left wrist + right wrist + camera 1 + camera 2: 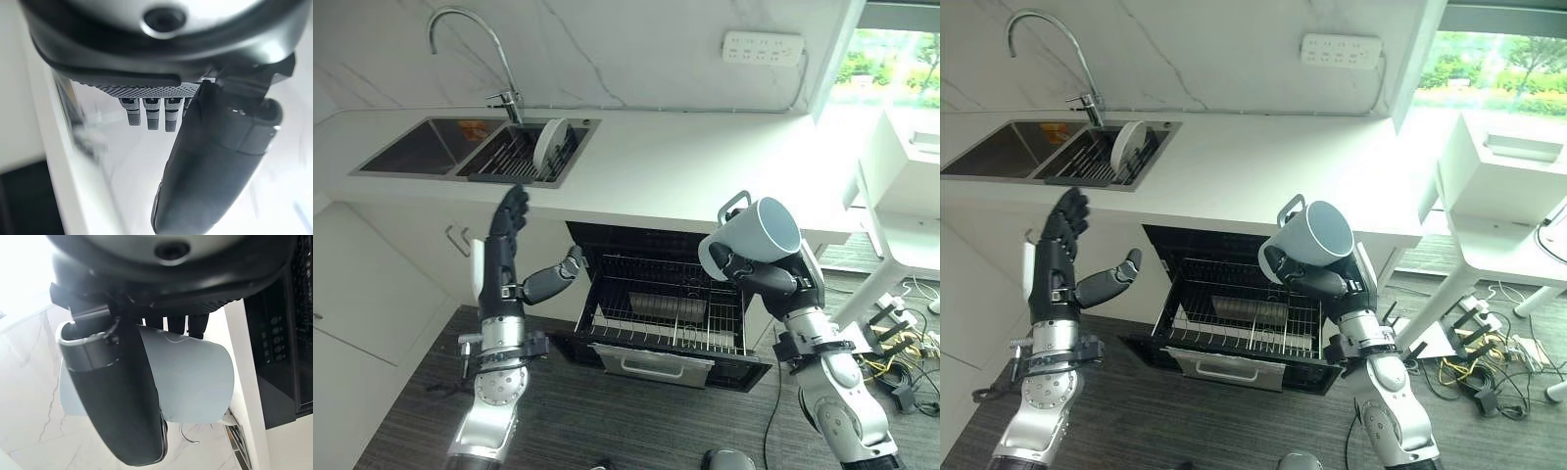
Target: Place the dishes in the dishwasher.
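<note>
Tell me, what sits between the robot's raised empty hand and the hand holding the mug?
In the left eye view, between the open left hand and the right hand gripping the mug sits the open dishwasher, its wire rack pulled out.

Left hand (215,161): fingers (149,112) extended straight, thumb at 5 o'clock; white countertop edge (73,171) beyond.

Both eye views look down from the head, sharing the tabletop (685,166) and dishwasher (666,304); wrist views look close along each hand.
</note>
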`<state>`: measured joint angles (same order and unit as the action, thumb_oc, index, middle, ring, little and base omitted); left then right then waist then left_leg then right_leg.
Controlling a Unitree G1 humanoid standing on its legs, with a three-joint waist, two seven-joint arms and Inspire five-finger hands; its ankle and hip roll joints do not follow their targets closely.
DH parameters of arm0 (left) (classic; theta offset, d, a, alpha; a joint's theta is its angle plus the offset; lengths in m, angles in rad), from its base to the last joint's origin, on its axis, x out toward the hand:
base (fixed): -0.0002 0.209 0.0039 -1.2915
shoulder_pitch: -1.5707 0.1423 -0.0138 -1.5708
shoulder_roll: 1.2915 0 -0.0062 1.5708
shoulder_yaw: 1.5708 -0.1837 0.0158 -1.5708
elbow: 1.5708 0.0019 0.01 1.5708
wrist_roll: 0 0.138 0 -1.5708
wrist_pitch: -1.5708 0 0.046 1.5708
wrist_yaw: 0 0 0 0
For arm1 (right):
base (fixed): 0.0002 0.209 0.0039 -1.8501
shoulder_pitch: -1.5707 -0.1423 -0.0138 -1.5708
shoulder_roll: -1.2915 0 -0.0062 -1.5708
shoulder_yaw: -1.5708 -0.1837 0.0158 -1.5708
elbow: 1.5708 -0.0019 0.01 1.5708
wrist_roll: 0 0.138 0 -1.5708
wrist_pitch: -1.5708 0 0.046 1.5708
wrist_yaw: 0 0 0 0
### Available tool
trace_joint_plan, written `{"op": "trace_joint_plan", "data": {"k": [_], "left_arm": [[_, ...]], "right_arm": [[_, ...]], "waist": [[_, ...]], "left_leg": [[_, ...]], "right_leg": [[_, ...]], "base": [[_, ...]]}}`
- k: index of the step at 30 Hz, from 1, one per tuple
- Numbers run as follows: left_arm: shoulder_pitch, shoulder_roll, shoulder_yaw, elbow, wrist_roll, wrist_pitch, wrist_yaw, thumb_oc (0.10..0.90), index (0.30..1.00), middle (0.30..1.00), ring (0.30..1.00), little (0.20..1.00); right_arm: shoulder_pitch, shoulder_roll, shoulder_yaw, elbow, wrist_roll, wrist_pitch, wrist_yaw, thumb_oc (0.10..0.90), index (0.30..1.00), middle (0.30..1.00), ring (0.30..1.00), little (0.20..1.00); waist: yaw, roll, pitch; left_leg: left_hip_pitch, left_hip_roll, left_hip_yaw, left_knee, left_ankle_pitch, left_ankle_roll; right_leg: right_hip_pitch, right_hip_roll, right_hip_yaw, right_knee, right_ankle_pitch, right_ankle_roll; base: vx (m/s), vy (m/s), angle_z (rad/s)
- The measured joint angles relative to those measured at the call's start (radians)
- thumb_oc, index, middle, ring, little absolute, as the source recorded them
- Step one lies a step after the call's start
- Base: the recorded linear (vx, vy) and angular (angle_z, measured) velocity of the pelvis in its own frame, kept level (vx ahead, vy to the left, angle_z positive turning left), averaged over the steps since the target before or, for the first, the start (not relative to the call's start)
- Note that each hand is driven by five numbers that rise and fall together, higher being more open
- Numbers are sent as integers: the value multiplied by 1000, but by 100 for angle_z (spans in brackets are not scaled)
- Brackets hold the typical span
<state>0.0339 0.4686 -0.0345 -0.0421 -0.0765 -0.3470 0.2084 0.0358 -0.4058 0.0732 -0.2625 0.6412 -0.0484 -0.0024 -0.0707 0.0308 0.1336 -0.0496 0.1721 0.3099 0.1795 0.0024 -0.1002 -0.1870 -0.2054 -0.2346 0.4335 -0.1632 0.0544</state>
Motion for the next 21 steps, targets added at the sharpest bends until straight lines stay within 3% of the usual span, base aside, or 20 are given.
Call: {"op": "trace_joint_plan", "data": {"k": [5,8,9,10,11,15,21], "left_arm": [[-22,220,-85,-8,13,56,-262,800,900,900,900,900],[-74,265,-124,3,2,110,-374,800,900,900,900,900],[-101,281,-146,4,-4,142,-414,800,900,900,900,900],[-150,371,-209,4,-11,184,-469,800,900,900,900,900],[-170,403,-218,16,-39,249,-542,800,900,900,900,900],[-188,398,-226,72,-38,347,-593,800,900,900,900,900],[-238,370,-278,212,-34,386,-591,800,900,900,900,900]], "right_arm": [[9,-78,-17,3,-12,37,50,400,300,300,300,300],[9,-115,-17,26,-11,46,68,400,300,300,300,300],[10,-125,-20,36,-11,49,72,400,300,300,300,300],[3,-150,-16,43,-11,60,85,400,300,300,300,300],[4,-166,-19,42,-10,68,98,400,300,300,300,300],[4,-191,-21,42,-10,80,105,400,300,300,300,300],[4,-193,-51,42,-10,104,127,400,300,300,300,300]], "waist": [[-42,36,2],[-65,55,3],[-70,64,4],[-63,70,5],[-80,91,6],[-114,109,10],[-124,120,15]], "left_leg": [[4,-2,37,-9,4,-5],[13,-4,43,-15,3,-5],[19,-6,52,-16,2,-5],[18,-5,58,-18,3,-5],[24,-9,74,-27,3,-4],[38,-16,91,-36,0,-2],[53,-17,108,-50,0,-3]], "right_leg": [[-21,4,35,-4,12,5],[-17,6,39,-7,13,7],[-20,8,48,-11,14,8],[-23,9,54,-8,15,9],[-32,7,69,-8,17,12],[-34,12,86,-6,17,13],[-35,16,102,-7,15,17]], "base": [[-35,49,-20],[-43,89,-10],[5,88,-15],[-8,84,-26],[11,100,-23],[-2,81,-15],[18,49,-7]]}}
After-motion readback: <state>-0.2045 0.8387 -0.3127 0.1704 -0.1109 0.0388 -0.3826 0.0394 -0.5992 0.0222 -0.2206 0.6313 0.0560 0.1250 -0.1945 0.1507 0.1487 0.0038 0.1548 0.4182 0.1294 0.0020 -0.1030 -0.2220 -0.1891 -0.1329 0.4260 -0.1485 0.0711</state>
